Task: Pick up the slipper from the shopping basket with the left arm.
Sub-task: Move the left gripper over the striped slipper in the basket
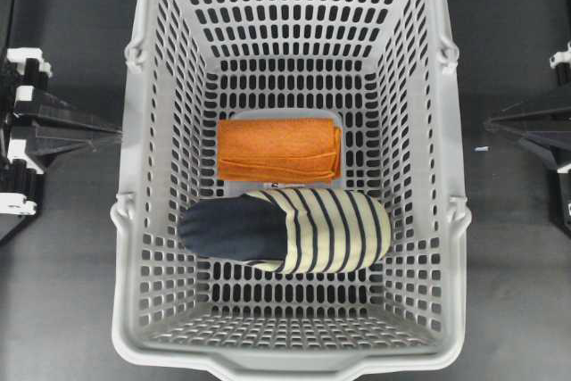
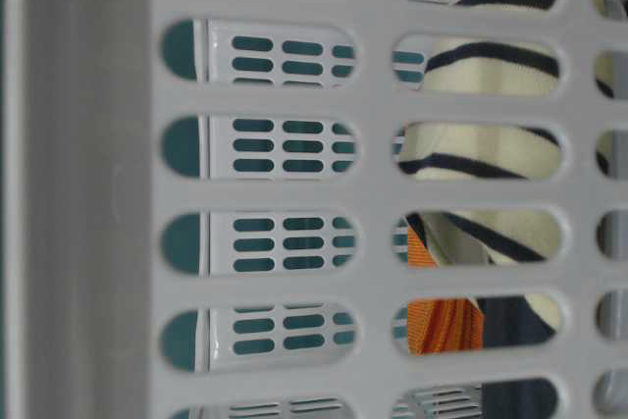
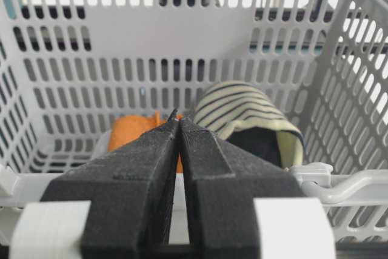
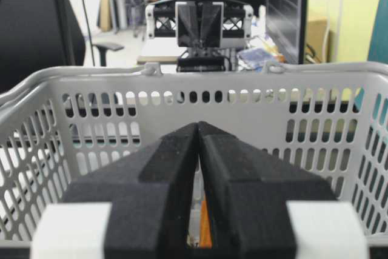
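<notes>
The slipper (image 1: 285, 231) lies sole down on the floor of the shopping basket (image 1: 134, 220), cream striped toe to the right and navy heel to the left. It also shows in the left wrist view (image 3: 239, 110) and through the wall slots in the table-level view (image 2: 481, 66). My left gripper (image 1: 111, 134) is shut and empty, outside the basket's left wall; in its own view the tips (image 3: 179, 119) meet just above the near rim. My right gripper (image 1: 492, 122) is shut and empty, outside the right wall; it also shows in the right wrist view (image 4: 198, 127).
A folded orange cloth (image 1: 278, 149) lies on the basket floor just behind the slipper, touching it; it also shows in the left wrist view (image 3: 130, 131). The basket walls (image 3: 182, 40) rise high around both. Dark table (image 1: 62, 292) lies on either side.
</notes>
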`<state>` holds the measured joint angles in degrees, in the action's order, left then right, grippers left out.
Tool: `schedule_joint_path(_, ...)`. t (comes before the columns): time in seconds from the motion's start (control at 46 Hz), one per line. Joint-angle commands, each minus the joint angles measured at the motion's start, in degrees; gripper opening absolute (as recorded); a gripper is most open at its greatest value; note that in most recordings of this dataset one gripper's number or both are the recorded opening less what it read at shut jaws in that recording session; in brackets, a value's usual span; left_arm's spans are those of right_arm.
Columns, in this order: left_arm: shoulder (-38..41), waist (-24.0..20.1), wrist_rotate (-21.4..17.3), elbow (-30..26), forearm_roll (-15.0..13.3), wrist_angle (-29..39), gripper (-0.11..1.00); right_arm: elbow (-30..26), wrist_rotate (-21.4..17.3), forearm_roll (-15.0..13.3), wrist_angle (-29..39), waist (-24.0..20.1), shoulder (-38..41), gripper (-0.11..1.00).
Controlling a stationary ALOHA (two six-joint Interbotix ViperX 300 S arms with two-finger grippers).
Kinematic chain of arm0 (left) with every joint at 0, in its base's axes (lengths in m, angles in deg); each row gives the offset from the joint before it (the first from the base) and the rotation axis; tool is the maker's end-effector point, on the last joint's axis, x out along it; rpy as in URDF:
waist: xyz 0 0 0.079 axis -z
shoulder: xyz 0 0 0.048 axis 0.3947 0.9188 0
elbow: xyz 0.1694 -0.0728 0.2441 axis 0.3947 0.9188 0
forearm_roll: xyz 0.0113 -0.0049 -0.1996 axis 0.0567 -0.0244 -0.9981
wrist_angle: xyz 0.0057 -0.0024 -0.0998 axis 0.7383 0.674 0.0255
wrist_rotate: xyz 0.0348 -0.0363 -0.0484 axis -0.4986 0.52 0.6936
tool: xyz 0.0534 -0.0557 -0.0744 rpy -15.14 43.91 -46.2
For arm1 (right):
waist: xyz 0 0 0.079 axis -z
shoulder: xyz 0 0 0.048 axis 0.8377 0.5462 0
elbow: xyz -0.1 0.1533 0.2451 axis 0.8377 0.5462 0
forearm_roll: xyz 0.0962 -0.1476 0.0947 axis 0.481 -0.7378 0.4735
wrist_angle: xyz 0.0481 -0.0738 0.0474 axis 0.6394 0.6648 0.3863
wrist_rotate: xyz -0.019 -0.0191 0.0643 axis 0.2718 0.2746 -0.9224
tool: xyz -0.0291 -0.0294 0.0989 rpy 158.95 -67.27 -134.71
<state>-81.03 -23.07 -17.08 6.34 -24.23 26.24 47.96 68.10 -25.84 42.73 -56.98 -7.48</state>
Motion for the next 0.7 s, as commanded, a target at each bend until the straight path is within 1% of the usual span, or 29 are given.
schedule_joint_path(0.0,0.70,0.62,1.14,-4.48,2.46,3.87,0.06,-0.70,-0.26,0.00,-0.35,0.00,0.70,0.00)
schedule_joint_path(0.022,0.97,0.62,1.32,-5.45,2.46,5.54,0.06,-0.62,-0.26,0.18,-0.26,0.00,0.70,0.00)
schedule_joint_path(0.065,1.58,0.79,1.76,-7.65,2.46,9.32,0.01,-0.62,-0.26,0.35,-0.09,0.00,0.70,0.03)
schedule_joint_path(0.087,2.02,0.88,1.93,-8.96,2.46,11.34,0.00,-0.53,-0.35,0.35,0.09,0.00,0.70,0.02)
schedule_joint_path(0.109,2.64,0.97,2.11,-10.81,2.46,14.24,0.00,-0.62,-0.35,0.35,0.18,0.00,0.70,-0.01)
schedule_joint_path(0.152,3.96,1.41,2.29,-14.15,2.46,18.63,0.00,-0.62,-0.26,0.35,0.53,0.00,0.70,-0.01)
schedule_joint_path(0.261,7.47,2.29,2.29,-21.62,2.46,26.81,0.00,-0.62,-0.35,0.35,1.05,0.00,0.53,-0.01)
schedule_joint_path(0.282,8.79,2.46,2.29,-23.82,2.46,28.92,0.00,-0.62,-0.35,0.35,1.14,0.00,0.44,-0.01)
schedule_joint_path(0.413,15.29,3.34,2.46,-33.05,2.46,38.23,0.00,-0.62,-0.35,0.44,1.32,0.00,0.44,-0.01)
schedule_joint_path(0.434,17.05,3.69,2.46,-35.33,2.46,40.43,0.00,-0.62,-0.35,0.35,1.41,0.00,0.44,-0.01)
schedule_joint_path(0.543,24.08,4.22,2.37,-42.80,2.46,48.16,0.00,-0.53,-0.26,0.35,1.41,0.00,0.44,-0.01)
schedule_joint_path(0.673,32.43,4.66,2.46,-49.83,2.46,55.72,0.00,-0.44,-0.26,0.44,1.93,0.18,0.35,-0.01)
